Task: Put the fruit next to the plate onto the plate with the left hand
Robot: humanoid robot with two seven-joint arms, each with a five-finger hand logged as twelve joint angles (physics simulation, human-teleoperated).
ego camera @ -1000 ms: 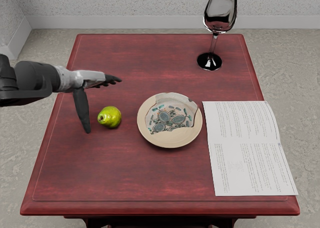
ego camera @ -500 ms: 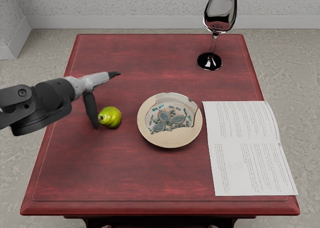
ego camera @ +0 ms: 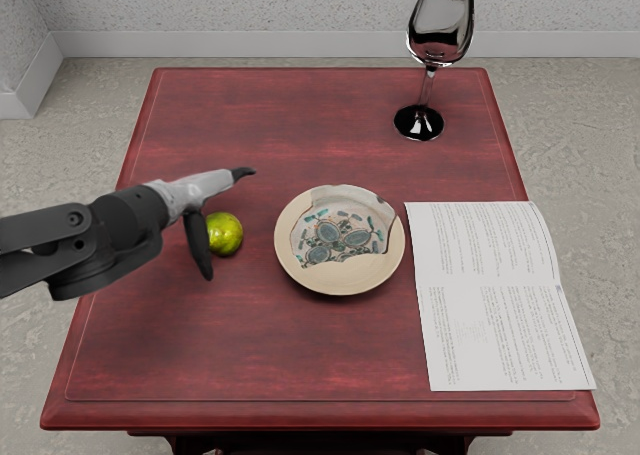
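One pear point(ego camera: 227, 233) between left hand point(ego camera: 199, 199) and plate point(ego camera: 341, 284).

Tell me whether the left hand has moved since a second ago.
Yes. The left hand has shifted right, toward the plate, and now overlaps the pear at its left edge, which it stood clear of before.

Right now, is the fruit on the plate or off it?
Off. The green fruit lies on the table left of the plate, clear of its rim; the left hand is open beside it.
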